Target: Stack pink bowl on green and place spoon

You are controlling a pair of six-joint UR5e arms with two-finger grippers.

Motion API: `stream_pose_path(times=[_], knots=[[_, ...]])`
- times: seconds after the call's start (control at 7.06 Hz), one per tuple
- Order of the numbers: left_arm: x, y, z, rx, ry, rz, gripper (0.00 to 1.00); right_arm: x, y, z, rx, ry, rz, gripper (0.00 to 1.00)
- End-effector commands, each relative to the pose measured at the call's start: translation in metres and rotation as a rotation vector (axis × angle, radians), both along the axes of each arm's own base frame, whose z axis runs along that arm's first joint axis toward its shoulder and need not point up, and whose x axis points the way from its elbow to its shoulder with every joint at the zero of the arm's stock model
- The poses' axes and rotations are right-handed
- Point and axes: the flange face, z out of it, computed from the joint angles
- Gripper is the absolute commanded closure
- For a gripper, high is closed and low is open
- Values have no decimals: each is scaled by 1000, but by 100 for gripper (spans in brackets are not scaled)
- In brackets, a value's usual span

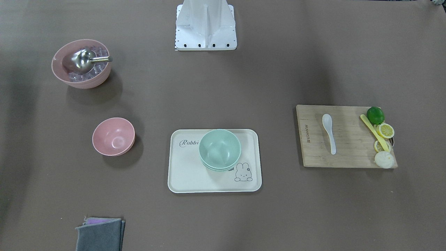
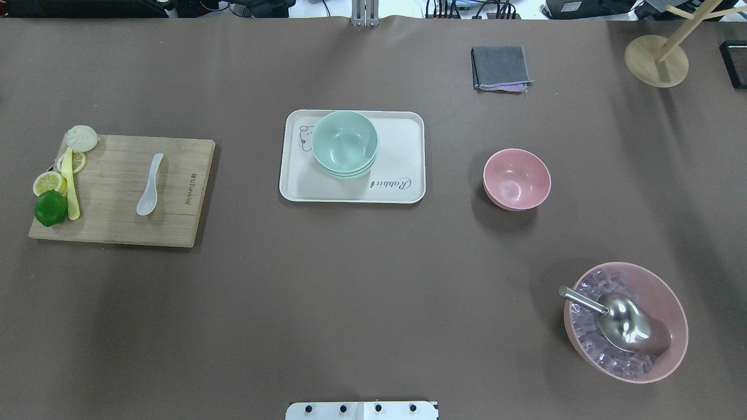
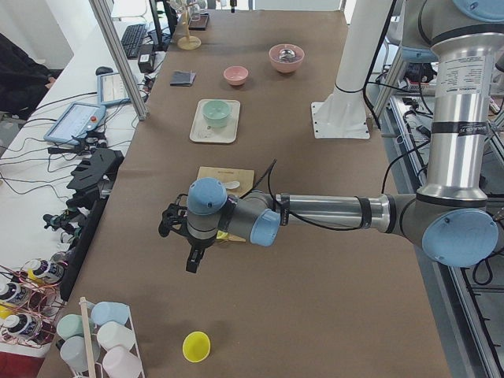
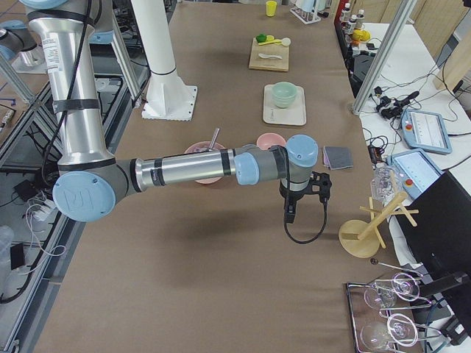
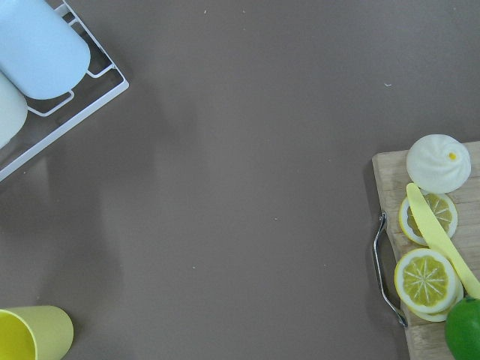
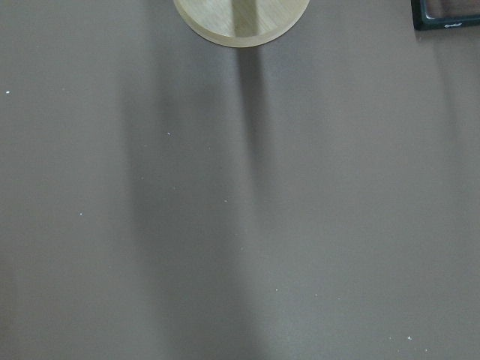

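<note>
The small pink bowl (image 2: 516,178) stands upright on the table, also in the front view (image 1: 113,136). The stack of mint-green bowls (image 2: 344,143) sits on a cream tray (image 2: 408,125). The white spoon (image 2: 150,185) lies on a wooden cutting board (image 2: 175,192). My left gripper (image 3: 189,256) hangs past the board's outer end, far from the spoon; it shows only in the left side view, so I cannot tell its state. My right gripper (image 4: 289,212) hangs past the pink bowl toward the table's end; I cannot tell its state either.
A larger ridged pink bowl with ice cubes and a steel scoop (image 2: 624,321) stands near the robot's right. A folded grey cloth (image 2: 501,68) and a wooden stand (image 2: 656,58) are at the far side. A lime, lemon slices and a yellow utensil (image 2: 71,186) share the board.
</note>
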Motion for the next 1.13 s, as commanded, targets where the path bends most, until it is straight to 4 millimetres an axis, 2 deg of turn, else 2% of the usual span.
stream_pose_path(times=[0.0, 0.14, 0.28, 0.43, 0.71, 0.85, 0.99], knots=[[1, -3, 16, -32, 8, -10, 6, -31, -10, -33, 55, -21, -49, 0], [1, -2, 15, -28, 9, -8, 5, -67, -8, -65, 24, -42, -29, 0], [1, -3, 15, -19, 8, -9, 3, -116, -8, -114, 17, -83, -13, 0], [1, -4, 14, -19, 9, -11, 3, -160, -2, -129, 38, -120, -25, 0], [3, -12, 4, -21, 17, -25, 3, -236, 12, -136, 63, -143, 17, 0], [14, -18, -3, -36, 26, -32, 3, -279, 22, -134, 70, -135, 32, 0], [36, -26, -9, -46, 33, -15, 3, -314, 23, -131, 47, -142, 33, 0]])
